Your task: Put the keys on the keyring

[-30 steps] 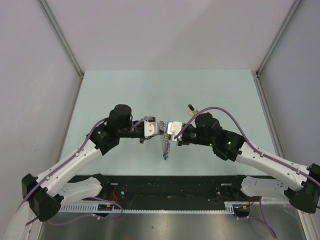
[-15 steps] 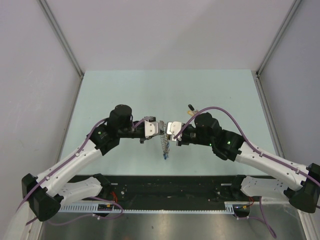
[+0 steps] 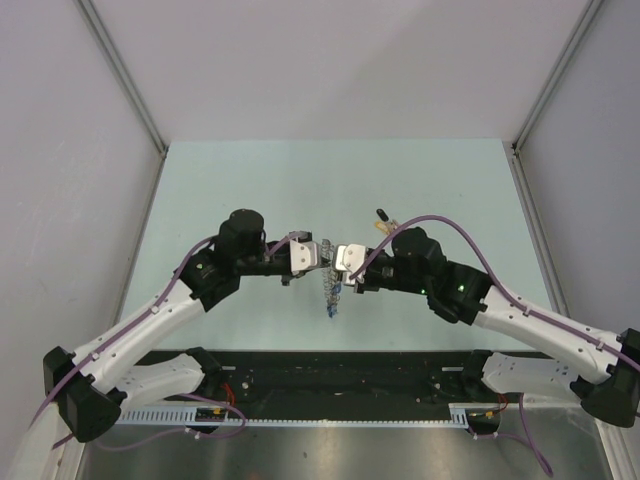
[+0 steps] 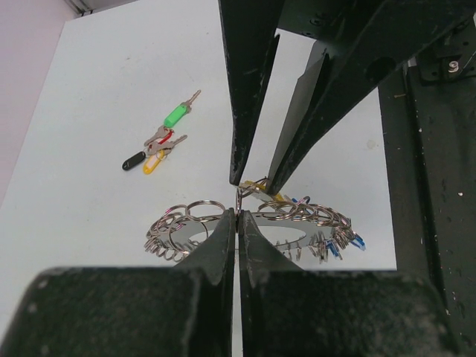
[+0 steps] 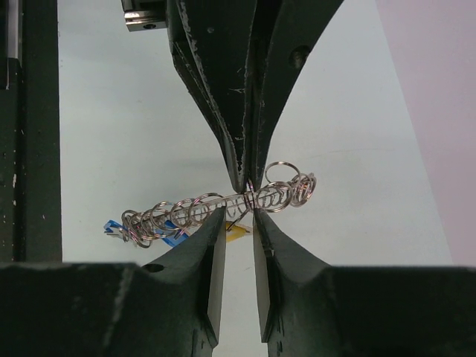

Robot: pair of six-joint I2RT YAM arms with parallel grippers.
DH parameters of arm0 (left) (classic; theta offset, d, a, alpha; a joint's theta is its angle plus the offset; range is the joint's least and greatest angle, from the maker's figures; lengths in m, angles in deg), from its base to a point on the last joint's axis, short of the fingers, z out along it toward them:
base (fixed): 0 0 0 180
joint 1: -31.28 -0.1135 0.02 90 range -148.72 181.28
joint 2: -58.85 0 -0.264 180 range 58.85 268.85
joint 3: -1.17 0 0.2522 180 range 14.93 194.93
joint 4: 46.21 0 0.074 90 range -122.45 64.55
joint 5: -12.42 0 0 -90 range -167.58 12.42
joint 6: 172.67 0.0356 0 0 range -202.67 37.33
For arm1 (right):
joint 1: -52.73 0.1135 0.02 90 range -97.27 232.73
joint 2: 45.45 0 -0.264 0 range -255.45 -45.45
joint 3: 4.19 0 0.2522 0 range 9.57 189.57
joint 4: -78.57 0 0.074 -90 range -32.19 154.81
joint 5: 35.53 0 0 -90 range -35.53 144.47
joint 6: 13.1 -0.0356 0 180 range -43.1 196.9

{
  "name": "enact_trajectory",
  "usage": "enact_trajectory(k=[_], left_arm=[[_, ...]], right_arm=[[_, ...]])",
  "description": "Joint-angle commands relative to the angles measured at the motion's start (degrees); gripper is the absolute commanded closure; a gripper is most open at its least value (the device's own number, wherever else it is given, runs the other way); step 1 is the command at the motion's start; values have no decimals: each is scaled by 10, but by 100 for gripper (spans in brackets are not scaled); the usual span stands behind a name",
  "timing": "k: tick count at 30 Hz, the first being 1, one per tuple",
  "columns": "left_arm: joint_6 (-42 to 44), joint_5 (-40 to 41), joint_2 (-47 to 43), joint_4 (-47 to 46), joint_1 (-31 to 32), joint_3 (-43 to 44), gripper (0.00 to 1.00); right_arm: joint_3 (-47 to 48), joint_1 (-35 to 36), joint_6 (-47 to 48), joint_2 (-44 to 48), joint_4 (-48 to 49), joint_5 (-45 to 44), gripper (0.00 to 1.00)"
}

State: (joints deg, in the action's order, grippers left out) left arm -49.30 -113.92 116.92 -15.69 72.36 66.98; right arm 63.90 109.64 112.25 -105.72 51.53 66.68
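Note:
The keyring [image 4: 297, 227], a flat grey ring fringed with small split rings, hangs above the table with my left gripper [image 4: 238, 212] shut on its rim. In the right wrist view the keyring [image 5: 193, 210] shows edge-on, with blue-headed keys [image 5: 111, 227] hanging at its left end. My right gripper [image 5: 239, 219] faces the left one at the rim. Its jaws stand slightly apart, and a yellow-headed key [image 5: 236, 233] hangs from the ring between them. From above, the left gripper [image 3: 322, 255] and right gripper [image 3: 340, 262] meet over the keyring [image 3: 330, 287].
Loose keys lie on the pale table beyond the ring: a green-headed key [image 4: 177, 113], a black-headed key [image 4: 134, 160] and a yellow-headed key [image 4: 151, 164] in a small bunch. In the top view this bunch [image 3: 382, 221] lies just behind the right wrist. Walls enclose the table on three sides.
My right gripper's jaws have parted from shut to slightly open at the ring's rim. Both arms and the hanging keyring have barely moved.

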Motion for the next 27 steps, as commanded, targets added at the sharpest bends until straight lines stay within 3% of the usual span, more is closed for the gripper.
enact_trajectory(k=[1, 8, 13, 21, 27], left_arm=[[-8, -11, -17, -53, 8, 3, 99], [-15, -4, -18, -60, 8, -1, 99], [-18, 0, -23, -68, 8, -4, 99], [-50, 10, -19, -95, 8, -7, 100], [-101, 22, -11, -137, 8, -13, 100]], right_arm=[[16, 5, -15, 34, 3, -21, 74], [9, -4, -43, 52, -22, -50, 72], [-4, -34, -69, 71, -12, -14, 71], [-45, -61, -115, 73, 52, 55, 67], [-71, -61, -130, 81, 118, 45, 64]])
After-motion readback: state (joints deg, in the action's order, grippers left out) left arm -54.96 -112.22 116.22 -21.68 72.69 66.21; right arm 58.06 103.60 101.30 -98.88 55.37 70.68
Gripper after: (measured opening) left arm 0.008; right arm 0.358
